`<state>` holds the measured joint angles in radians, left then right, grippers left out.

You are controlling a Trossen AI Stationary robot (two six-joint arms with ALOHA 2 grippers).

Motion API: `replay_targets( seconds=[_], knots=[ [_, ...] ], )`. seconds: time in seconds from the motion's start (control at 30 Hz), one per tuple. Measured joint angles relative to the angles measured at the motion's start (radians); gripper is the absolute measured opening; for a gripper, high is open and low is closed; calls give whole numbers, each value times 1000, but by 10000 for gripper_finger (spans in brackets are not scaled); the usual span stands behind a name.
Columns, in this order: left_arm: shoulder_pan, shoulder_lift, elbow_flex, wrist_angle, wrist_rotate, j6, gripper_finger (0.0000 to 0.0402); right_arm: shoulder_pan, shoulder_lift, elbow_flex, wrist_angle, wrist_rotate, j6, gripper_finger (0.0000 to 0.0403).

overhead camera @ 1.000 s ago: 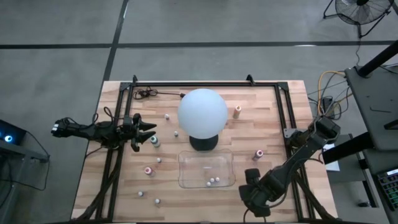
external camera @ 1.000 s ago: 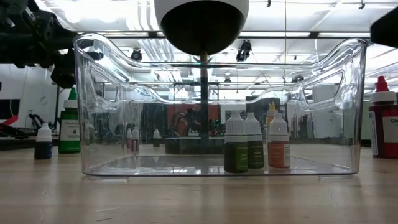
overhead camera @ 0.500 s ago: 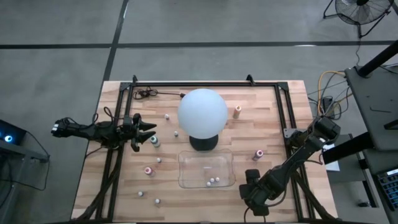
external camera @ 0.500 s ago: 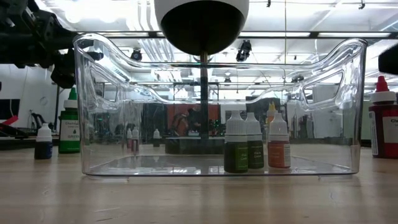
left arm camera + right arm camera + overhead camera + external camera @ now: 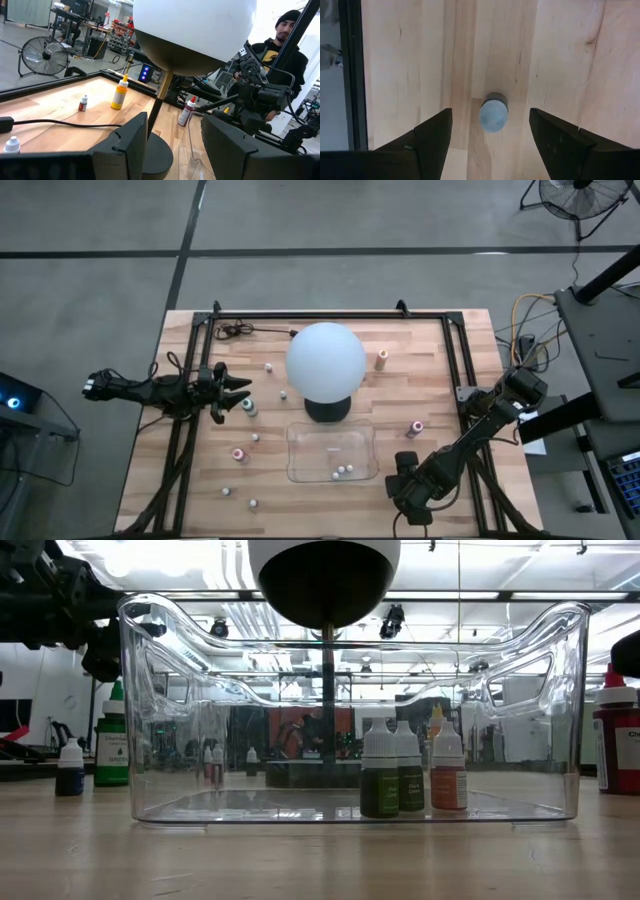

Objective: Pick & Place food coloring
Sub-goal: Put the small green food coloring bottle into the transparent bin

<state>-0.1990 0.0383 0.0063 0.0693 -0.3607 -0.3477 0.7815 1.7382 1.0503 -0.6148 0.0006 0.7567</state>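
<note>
The right gripper [image 5: 492, 142], fingers spread wide, hangs directly above an upright food coloring bottle [image 5: 493, 114] standing centred between them on the desk [image 5: 560, 60].

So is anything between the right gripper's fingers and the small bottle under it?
Nothing visible. In the wrist view the grey-capped bottle stands alone on bare table, between the right gripper's open fingers.

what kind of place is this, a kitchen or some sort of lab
Most likely a robotics lab or workshop, not a kitchen. A wooden table stands on a bare concrete floor, a floor fan and shelves of equipment sit behind it, and a person watches nearby.
</note>
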Motion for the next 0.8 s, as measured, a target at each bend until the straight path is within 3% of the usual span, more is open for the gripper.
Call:
replay_targets(
  seconds=[0.8],
  knots=[
    [0,0,0,0,0,0,161,-1,0,3,4,3,0,168]
  ],
)
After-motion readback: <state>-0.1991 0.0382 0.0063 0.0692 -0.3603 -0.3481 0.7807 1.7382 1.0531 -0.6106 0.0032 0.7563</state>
